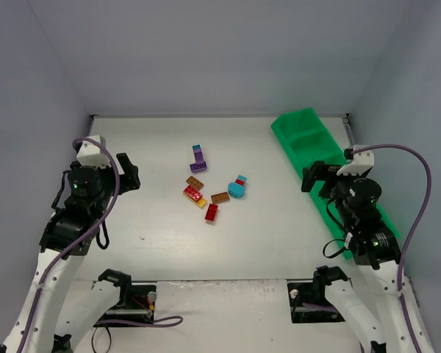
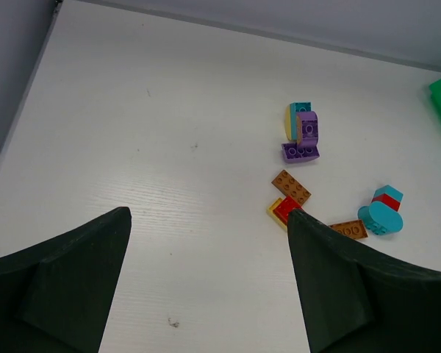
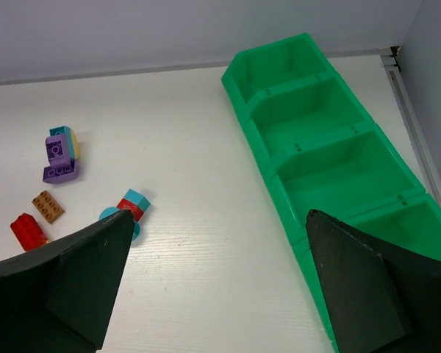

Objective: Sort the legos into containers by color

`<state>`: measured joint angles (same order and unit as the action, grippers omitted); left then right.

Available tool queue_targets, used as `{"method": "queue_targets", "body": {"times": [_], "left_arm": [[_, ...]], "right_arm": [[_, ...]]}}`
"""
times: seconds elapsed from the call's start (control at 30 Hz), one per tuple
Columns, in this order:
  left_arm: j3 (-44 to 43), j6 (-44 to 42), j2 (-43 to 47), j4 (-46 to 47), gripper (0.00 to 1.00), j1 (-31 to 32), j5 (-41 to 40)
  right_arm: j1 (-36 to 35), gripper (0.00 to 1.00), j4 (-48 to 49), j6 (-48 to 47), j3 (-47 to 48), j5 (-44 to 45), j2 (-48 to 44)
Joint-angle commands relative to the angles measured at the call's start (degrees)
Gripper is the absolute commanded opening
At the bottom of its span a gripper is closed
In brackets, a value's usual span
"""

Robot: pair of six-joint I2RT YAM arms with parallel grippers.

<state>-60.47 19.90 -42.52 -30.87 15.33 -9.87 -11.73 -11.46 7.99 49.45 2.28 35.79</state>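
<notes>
Pale grey walls close in a white worktop (image 1: 279,243) on three sides. Along its right side runs the long green tray (image 1: 306,141), slanting away from the arms, its rectangular compartments set end to end; the right wrist view shows four of them.

Every lego lies on the worktop, well to the left of the tray. Nearest the tray is a teal piece (image 1: 237,187) with a red block on it. A little farther from the tray sit a flat brown brick (image 1: 220,197) and a red brick (image 1: 212,212). Next comes a red-and-yellow pair (image 1: 195,195), just beside a second flat brown brick (image 1: 195,182). A purple brick (image 1: 198,160) with a teal bit at its far end lies about level with the tray's far part.

The right pincer (image 3: 220,213) hovers at the tray's left wall, roughly halfway along it, fingers spread wide with nothing between them. The left pincer (image 2: 208,213) hangs far from the tray, beyond the bricks on the worktop's left side — likewise gaping wide and holding nothing.
</notes>
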Motion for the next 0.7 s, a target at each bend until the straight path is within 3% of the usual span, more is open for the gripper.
{"method": "queue_targets", "body": {"times": [0.0, 0.27, 0.43, 0.57, 0.67], "left_arm": [[-1.5, 0.8, -0.4, 4.2, 0.8, 0.3, 0.6], [-2.4, 1.5, -1.8, 0.6, 0.8, 0.4, -0.6], [-1.8, 3.6, -2.9, -1.3, 0.8, 0.4, -0.1], [-1.1, 5.1, -4.3, -2.7, 0.8, 0.3, 1.3], [-1.3, 6.4, -6.1, -3.8, 0.8, 0.4, 1.2]], "right_arm": [[-0.2, 1.0, 2.7, 1.2, -0.3, -1.0, 0.9], [-0.2, 1.0, 2.1, 5.1, 0.1, -3.8, 10.4], [-2.1, 1.0, 2.0, 14.0, -0.1, -4.2, 19.5], [-11.7, 0.98, 2.0, 19.9, -0.4, 3.5, 25.1], [-19.8, 0.84, 2.0, 25.0, 0.9, 9.4, 32.2]]}}
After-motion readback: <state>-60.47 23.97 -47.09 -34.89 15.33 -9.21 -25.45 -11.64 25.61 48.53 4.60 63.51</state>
